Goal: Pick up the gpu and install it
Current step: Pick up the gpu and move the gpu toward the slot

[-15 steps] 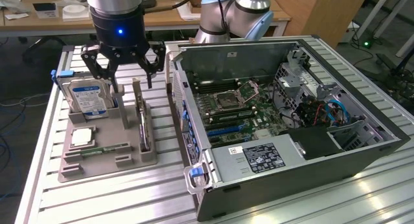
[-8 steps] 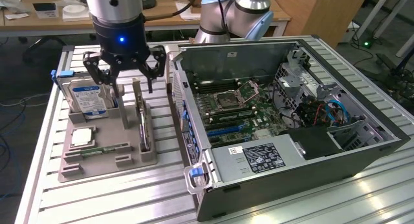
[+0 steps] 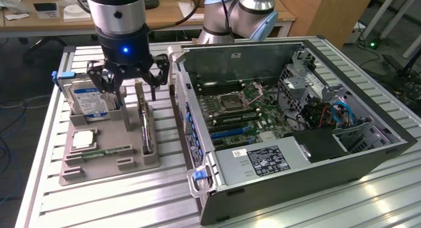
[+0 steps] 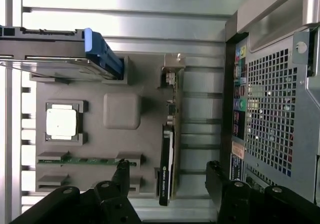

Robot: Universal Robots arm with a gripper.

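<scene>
On the exterior view's left, the grey tray [image 3: 112,139] [image 4: 150,108] carries the gpu [image 3: 146,132] [image 4: 171,108] standing on edge in its slot. I read its long axis as far-to-near, parallel to the computer case [image 3: 296,154] [image 4: 270,108] wall, with the bracket end far and the black cooler end near. The gripper [image 3: 130,92] [image 4: 167,169] hangs above it, fingers spread wide, one on each side, clear of the card. Bare tray lies between the card and the hard drive [image 3: 88,102] [image 4: 50,48]; a narrow strip of table separates the tray from the case.
</scene>
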